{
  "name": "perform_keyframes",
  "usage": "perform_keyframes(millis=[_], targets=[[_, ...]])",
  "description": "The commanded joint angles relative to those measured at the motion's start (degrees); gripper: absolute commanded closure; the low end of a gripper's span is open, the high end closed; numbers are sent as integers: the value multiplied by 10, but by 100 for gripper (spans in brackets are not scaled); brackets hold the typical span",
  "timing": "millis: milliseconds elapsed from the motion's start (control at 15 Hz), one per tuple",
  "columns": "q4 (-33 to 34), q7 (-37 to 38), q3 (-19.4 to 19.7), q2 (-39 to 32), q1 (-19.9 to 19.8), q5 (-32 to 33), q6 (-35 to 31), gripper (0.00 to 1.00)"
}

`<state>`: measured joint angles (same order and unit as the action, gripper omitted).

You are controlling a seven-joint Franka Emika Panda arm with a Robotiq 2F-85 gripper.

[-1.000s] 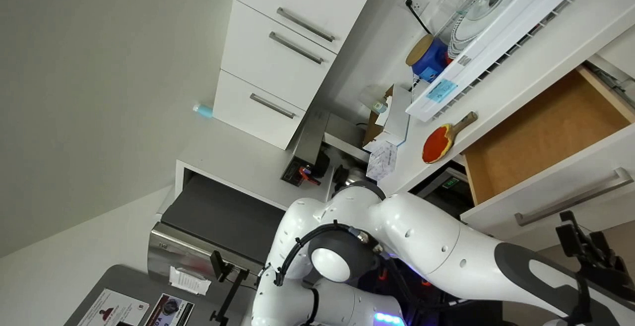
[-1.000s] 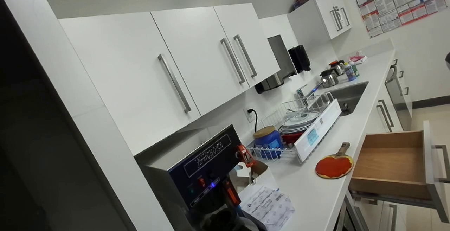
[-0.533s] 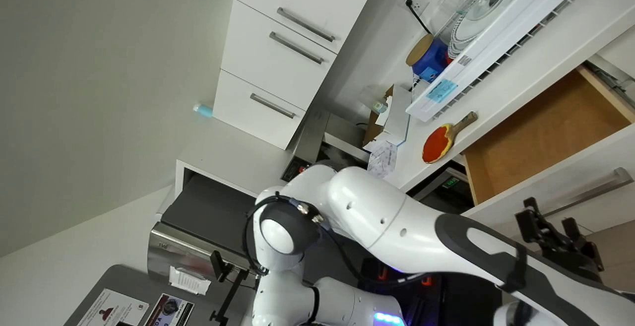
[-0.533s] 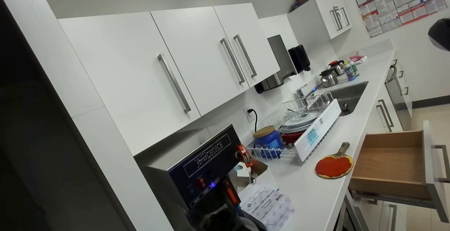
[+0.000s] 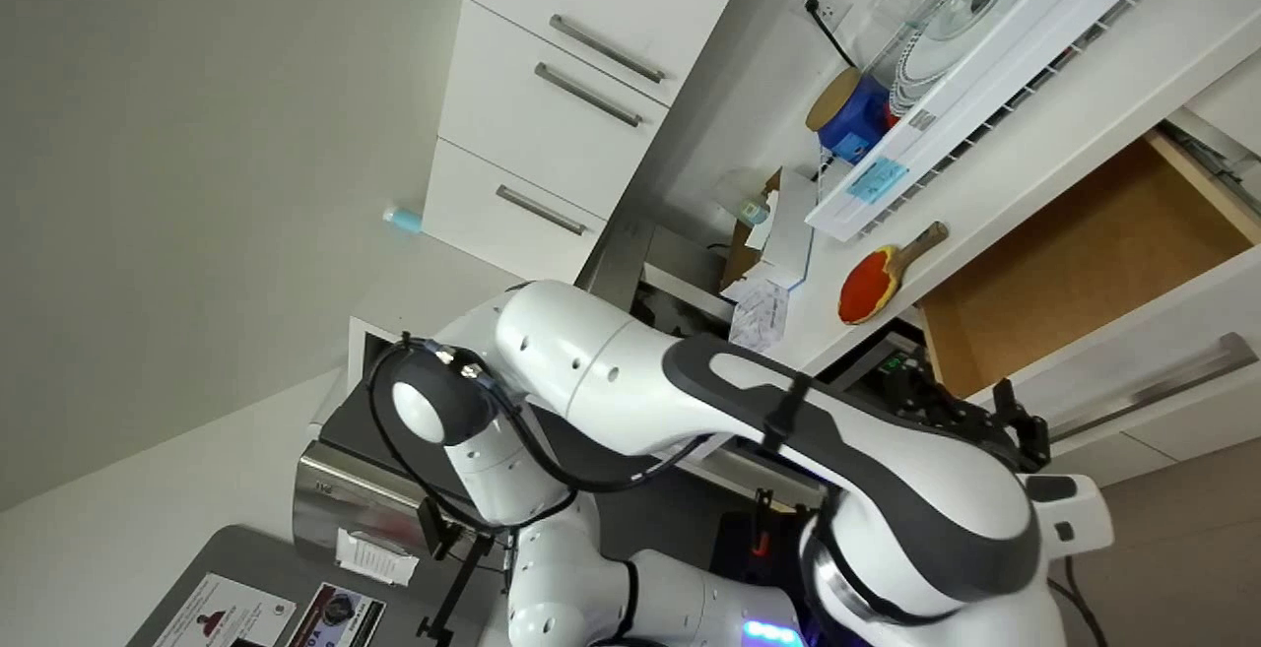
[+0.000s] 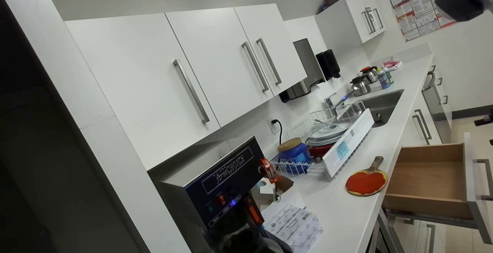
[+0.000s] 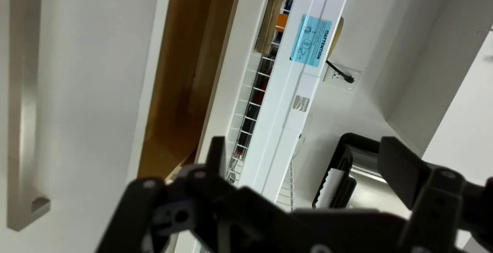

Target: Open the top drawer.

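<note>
The top drawer point(image 5: 1148, 361) stands pulled out, its light tan wooden box showing in both exterior views point(image 6: 427, 172). Its white front point(image 7: 96, 72) fills the left of the wrist view. Its silver bar handle point(image 5: 1143, 391) also shows in the wrist view point(image 7: 29, 110). My gripper point(image 7: 308, 158) is open, its fingers wide apart with nothing between them. In an exterior view the gripper overlaps the near corner of the drawer front; it is clear of the handle. In an exterior view only small dark tips point(image 6: 483, 121) show at the right edge, beyond the drawer front.
A red and yellow pizza-like paddle point(image 5: 870, 283) lies on the counter beside the drawer. Behind it stands a dish rack point(image 6: 348, 143) with plates and a blue jar point(image 6: 294, 156). A coffee machine point(image 6: 219, 183) and boxes stand nearby. White cupboards point(image 6: 127, 87) hang above the counter.
My arm has swung, and the gripper has moved left in an exterior view, away from the handle toward the drawer's near corner. The drawer has stayed open and unmoved.
</note>
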<state>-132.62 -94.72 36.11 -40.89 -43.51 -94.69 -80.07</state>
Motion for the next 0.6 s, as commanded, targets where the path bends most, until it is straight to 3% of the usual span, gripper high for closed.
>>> perform_keyframes(millis=[0, 267, 400, 467, 533], targets=[[-98, -9, 69, 143, 112, 10, -100, 0], [-132, 6, 152, 257, 274, 23, -262, 0], [-129, 17, 175, 296, 344, 48, -350, 0], [-127, 28, 175, 317, 369, 68, -396, 0], [-122, 48, 136, 341, 356, 100, -443, 0]])
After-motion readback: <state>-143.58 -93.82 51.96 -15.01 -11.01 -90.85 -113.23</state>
